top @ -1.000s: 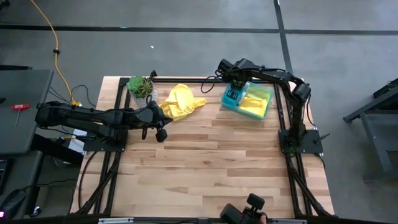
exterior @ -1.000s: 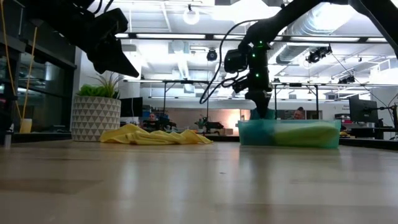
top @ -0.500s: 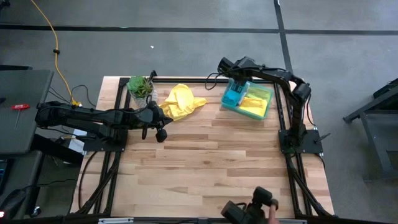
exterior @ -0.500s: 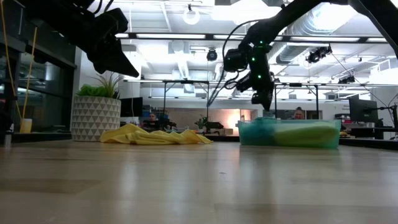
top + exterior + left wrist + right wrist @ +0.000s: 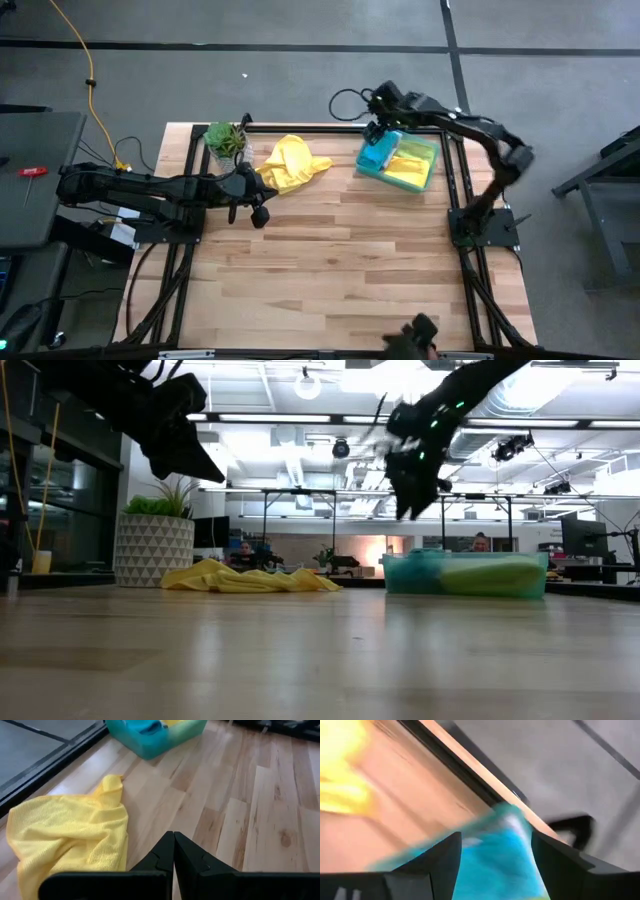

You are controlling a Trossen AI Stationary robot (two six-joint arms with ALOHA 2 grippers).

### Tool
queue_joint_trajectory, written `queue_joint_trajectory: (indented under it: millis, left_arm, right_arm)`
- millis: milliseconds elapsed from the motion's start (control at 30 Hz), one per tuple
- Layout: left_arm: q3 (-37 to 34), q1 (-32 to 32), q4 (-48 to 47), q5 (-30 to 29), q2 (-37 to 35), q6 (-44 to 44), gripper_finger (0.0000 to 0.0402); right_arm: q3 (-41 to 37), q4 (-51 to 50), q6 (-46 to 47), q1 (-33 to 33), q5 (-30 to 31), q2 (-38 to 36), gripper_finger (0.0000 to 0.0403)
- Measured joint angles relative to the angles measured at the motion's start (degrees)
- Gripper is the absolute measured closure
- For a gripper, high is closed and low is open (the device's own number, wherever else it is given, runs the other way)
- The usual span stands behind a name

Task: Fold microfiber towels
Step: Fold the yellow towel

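Teal-blue towel and yellow towel in tray — right hand above.

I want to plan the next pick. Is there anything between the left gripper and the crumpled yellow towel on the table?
Nothing visible does. The left gripper, shut, hangs just beside the yellow towel, with only bare table between them. The potted plant stands off to the towel's side, not in the path.
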Motion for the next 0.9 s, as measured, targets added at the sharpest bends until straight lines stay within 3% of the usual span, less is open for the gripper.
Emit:
queue_joint_trajectory:
  millis: [167, 267, 433, 667, 767, 900]
  left_arm:
    - [0.03, 0.12, 4.93, -4.27, 0.02, 3.18, 0.0401]
    - [0.52, 2.15, 6.13, -7.31, 0.04, 2.82, 0.0393]
    - [5.78, 10.38, -0.38, 1.26, 3.57, 3.46, 0.0348]
    - [14.37, 18.83, -19.11, 8.12, 17.77, 6.16, 0.0261]
    - [16.58, 20.18, -26.22, 6.62, 22.91, 5.89, 0.0238]
    - [18.54, 20.46, -28.45, 0.91, 26.69, 7.97, 0.0228]
  right_arm:
    - [-16.12, 15.69, 11.47, 4.00, -9.34, -14.79, 0.0170]
    - [-25.44, 22.68, 18.19, 9.21, -10.63, -23.10, 0.0170]
    - [-37.06, 34.57, 28.10, 19.66, -7.08, -33.50, 0.0170]
    - [-44.37, 38.39, 37.29, 28.83, 3.40, -37.88, 0.0170]
    - [-45.17, 38.18, 39.43, 30.68, 4.17, -37.49, 0.0170]
    - [-45.39, 38.12, 40.88, 32.05, 5.42, -36.68, 0.0170]
